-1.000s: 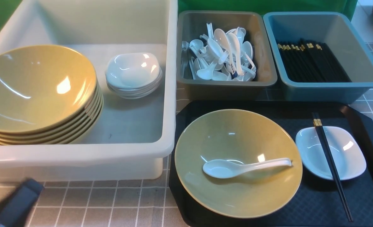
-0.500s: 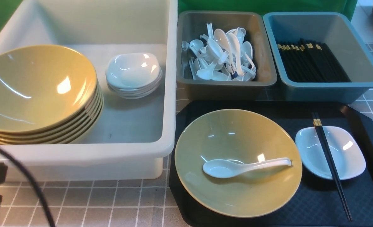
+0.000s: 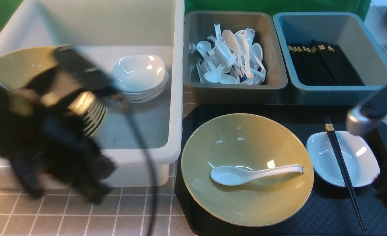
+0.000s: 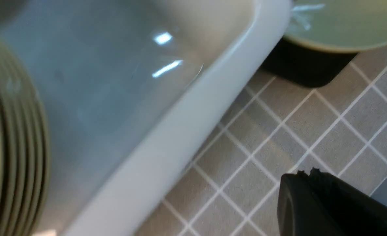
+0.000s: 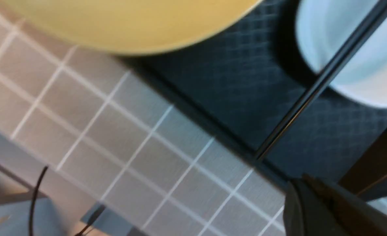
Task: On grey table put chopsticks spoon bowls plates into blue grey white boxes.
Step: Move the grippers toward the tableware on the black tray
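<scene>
Though dishes remain on the tray (image 3: pixel 196 209), both hands, left (image 4: pixel 306 175) and right (image 5: pixel 306 183), are closed, empty. Chopsticks (image 3: pixel 341 160): across plate; light, stiff; pinch mid-length. Spoon (image 3: pixel 232 176): in bowl; slick, probably brittle; grip handle. Plate (image 3: pixel 360 147): beside bowl; chippable; take by rim. Bowl (image 3: pixel 246 203): on tray; likely heaviest, slippery; clamp rim firmly.

Mustard-yellow bowl (image 3: pixel 213 203), white spoon (image 3: pixel 232 175), gold-banded black chopsticks (image 3: pixel 343 167), teal-blue box (image 3: pixel 344 93), grey table (image 3: pixel 138 209) gridded in white.

Tiled grey table (image 3: pixel 141 209), plastic tubs of tableware, robot arm (image 3: pixel 49 131), type of place unclear
</scene>
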